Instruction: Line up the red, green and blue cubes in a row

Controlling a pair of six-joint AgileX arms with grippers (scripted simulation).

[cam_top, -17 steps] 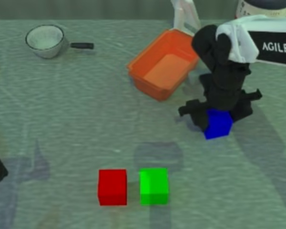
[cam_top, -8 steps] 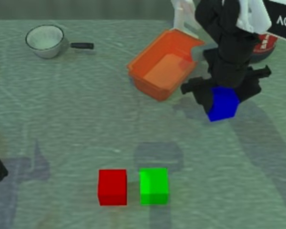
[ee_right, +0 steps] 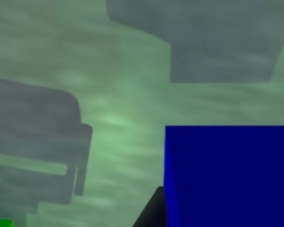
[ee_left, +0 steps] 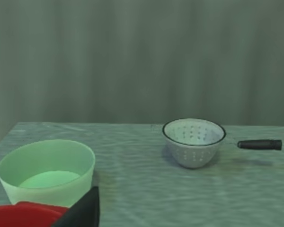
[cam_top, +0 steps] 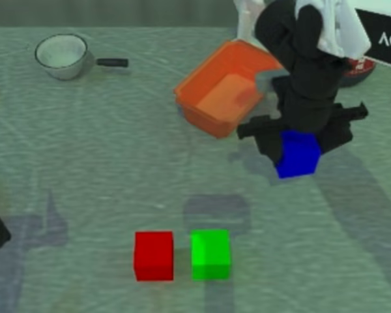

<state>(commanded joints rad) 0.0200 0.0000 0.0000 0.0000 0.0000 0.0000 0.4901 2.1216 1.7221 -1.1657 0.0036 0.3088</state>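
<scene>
Above the right half of the table, the deep blue matte cube [cam_top: 298, 154] hangs in the right gripper [cam_top: 300, 140], fingers pinched on it, clear of the surface judging by the shadow cast below on the cloth. It sits just near of the large orange plastic rectangular tray [cam_top: 208, 98], well apart from the other two. In the right wrist view the blue cube [ee_right: 229, 175] fills the lower corner, a dark finger edge against one face.

Toward the near edge, left of centre, the bright red matte cube [cam_top: 154, 255] and bright green matte cube [cam_top: 210, 254] stand side by side with a narrow gap, red on the left. The open slot for blue looks to be right of green.

Risks, as I judge them:
- Coming down too close to green would nudge it into red and skew the row.
- The cube looks slightly rotated in the grip; set down so, it would sit crooked.
- A low sweep could clip the tray's rim.
- Releasing from height could let it bounce or tumble.

Left arm parked at the table's left edge, left gripper only partly seen. Far left: white perforated metal strainer with black handle [cam_top: 62, 55]. Left wrist view also shows a pale green plastic bowl [ee_left: 47, 170].
</scene>
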